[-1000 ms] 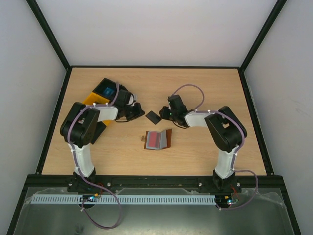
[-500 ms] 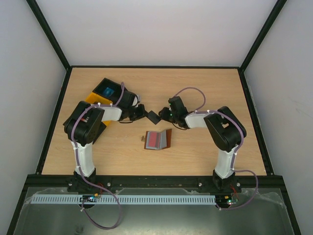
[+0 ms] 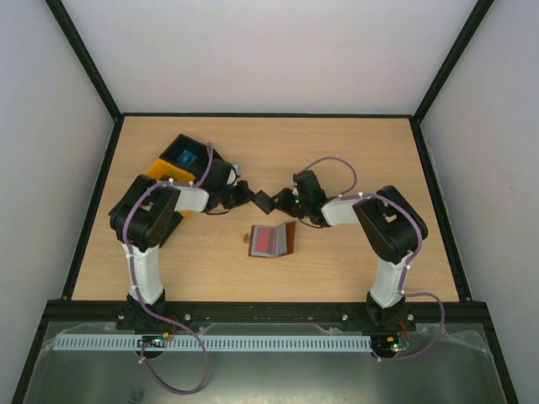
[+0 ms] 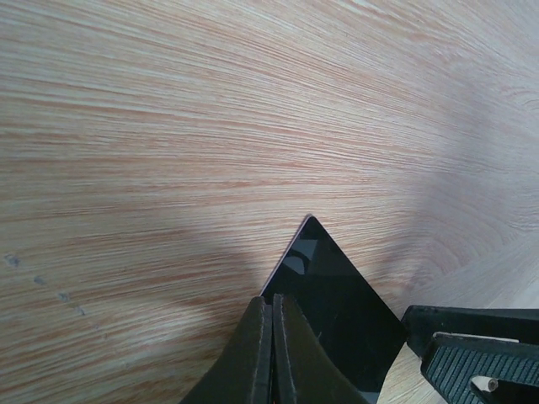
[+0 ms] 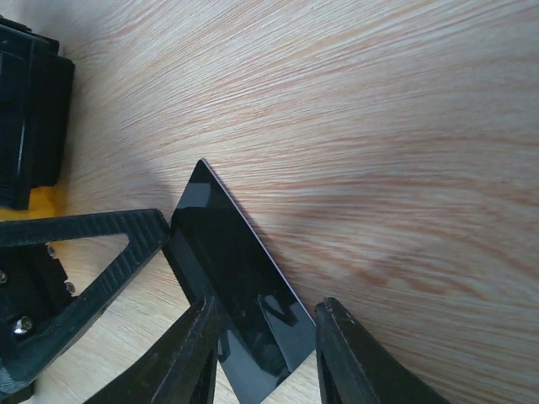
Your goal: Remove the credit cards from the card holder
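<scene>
Just beyond the card holder (image 3: 271, 239) and to its left, pinches one edge of the dark grey card (image 3: 264, 200) with the left gripper (image 3: 251, 197), fingers pressed flat together. Beyond it and to its right, clamps the same card's far corner with the right gripper (image 3: 283, 202), jaws partly apart. Shows the red card (image 3: 267, 240) tucked in the open card holder itself.

Both white-and-black arms (image 3: 143, 220) fold inward with forearms low, their tips almost meeting: the left gripper (image 4: 271, 303) pinched tight on the edge of a thin dark grey plastic card (image 5: 229, 246), the right gripper (image 5: 268, 306) clasping its other end between partly spread fingers.
</scene>
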Tool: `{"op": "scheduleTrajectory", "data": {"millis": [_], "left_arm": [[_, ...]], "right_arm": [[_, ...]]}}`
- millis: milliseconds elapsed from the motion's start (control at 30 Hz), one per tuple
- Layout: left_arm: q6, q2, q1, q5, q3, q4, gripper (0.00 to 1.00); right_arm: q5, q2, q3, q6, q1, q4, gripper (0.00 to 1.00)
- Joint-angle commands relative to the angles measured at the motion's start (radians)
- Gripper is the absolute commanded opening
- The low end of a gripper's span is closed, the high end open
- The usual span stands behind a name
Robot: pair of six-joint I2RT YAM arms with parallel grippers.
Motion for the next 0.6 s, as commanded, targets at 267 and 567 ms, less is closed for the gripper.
{"op": "scheduleTrajectory", "data": {"millis": [267,567], "left_arm": [[-0.007,0.028,-0.005,-0.056,-0.074,-0.105,0.03],[-0.043,0.026,0.002,-0.023,-0.121,-0.05,0.03]], "right_arm": [[-0.107,0.03,-0.1,0.18,0.0,0.285,0.33],[-0.141,0.07,-0.141,0.333,0.0,0.51,0.33]]}}
